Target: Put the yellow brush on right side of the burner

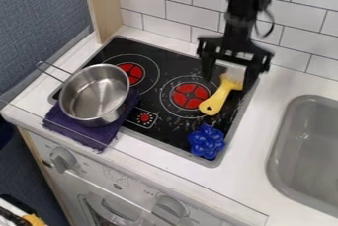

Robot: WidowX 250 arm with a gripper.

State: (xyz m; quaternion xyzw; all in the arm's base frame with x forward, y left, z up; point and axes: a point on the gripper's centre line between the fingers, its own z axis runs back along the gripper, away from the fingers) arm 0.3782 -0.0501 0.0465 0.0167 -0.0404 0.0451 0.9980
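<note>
The arm (245, 10) hangs steeply down beyond the burner (190, 96), its gripper (230, 82) wide, a finger each side of the bristles. The yellow brush (218, 100) slants along the burner's right, handle end over its ring. Rightward from the burner come the stove's edge (236, 125), a counter strip (261, 121), then the sink (280, 136).

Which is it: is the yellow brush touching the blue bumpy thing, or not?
Apart. The camera view shows a strip of black stovetop between the yellow brush's handle and the blue bumpy thing.
</note>
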